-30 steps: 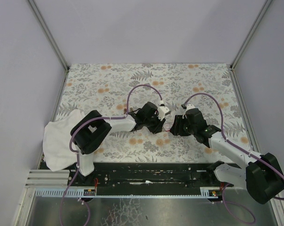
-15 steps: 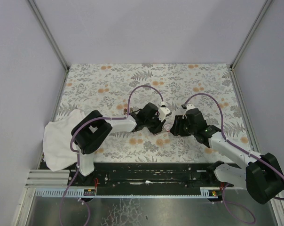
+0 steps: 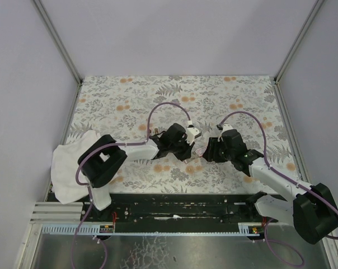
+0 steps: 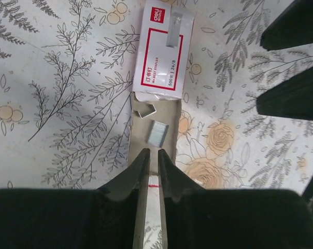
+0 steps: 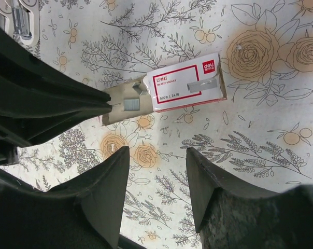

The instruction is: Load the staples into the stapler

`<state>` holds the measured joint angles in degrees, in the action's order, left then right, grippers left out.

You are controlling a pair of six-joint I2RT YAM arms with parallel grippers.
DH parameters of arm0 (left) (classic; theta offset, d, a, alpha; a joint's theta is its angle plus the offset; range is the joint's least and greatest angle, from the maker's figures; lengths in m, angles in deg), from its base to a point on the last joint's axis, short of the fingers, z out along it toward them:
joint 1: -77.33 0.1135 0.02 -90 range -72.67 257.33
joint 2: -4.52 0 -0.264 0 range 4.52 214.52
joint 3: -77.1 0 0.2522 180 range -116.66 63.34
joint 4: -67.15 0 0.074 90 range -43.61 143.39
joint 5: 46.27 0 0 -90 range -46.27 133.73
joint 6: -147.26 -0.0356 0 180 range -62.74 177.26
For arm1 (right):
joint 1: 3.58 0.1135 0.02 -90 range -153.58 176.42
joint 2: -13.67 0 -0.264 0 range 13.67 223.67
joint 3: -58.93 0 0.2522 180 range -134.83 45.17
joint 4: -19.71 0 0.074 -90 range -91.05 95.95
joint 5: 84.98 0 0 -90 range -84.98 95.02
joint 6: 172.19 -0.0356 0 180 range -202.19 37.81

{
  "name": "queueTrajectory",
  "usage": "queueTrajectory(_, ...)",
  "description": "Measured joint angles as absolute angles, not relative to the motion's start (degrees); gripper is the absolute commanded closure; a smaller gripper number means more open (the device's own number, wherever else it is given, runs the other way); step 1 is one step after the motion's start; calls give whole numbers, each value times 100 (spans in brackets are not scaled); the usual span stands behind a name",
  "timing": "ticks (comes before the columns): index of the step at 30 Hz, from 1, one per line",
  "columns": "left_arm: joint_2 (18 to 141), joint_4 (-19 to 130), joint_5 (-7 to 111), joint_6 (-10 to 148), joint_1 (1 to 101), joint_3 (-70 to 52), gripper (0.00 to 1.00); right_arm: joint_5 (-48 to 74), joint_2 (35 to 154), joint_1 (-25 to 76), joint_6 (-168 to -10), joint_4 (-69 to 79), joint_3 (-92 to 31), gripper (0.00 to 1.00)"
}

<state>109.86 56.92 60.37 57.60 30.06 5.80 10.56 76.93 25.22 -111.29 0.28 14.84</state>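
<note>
The red and white staples box point(image 4: 164, 52) lies flat on the floral mat, its tan inner tray point(image 4: 169, 124) slid out toward me. A strip of staples point(image 4: 157, 133) and a bent loose piece point(image 4: 145, 111) lie in the tray. My left gripper point(image 4: 152, 155) hovers over the tray's near end, its jaws drawn in to a narrow slit with nothing between them. My right gripper point(image 5: 156, 176) stands open over bare mat, just short of the box point(image 5: 187, 83). A white object with a metal part point(image 5: 19, 21), possibly the stapler, shows at the top left of the right wrist view.
A crumpled white cloth point(image 3: 71, 168) lies at the mat's left edge beside the left arm. Both wrists meet mid-table, fingertips close together over the box point(image 3: 198, 152). The right fingers point(image 4: 296, 62) fill the right side of the left wrist view.
My left gripper has narrowed its jaws and shifted slightly left. The right arm has held still.
</note>
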Motion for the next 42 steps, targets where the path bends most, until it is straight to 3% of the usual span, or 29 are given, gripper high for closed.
queueTrajectory(7, 10490, 5836, 6040, 6273, 3006, 810, 84, 1067, 7527, 2511, -11131, 28, 1484, 45)
queueTrajectory(19, 10840, 5943, 6092, 6789, 3004, 723, 74, 1069, 7475, 2485, -11134, 28, 1491, 45)
queueTrajectory(42, 11113, 5930, 5690, 6254, 2803, 552, 76, 1082, 7477, 2452, -11136, 54, 1547, 45)
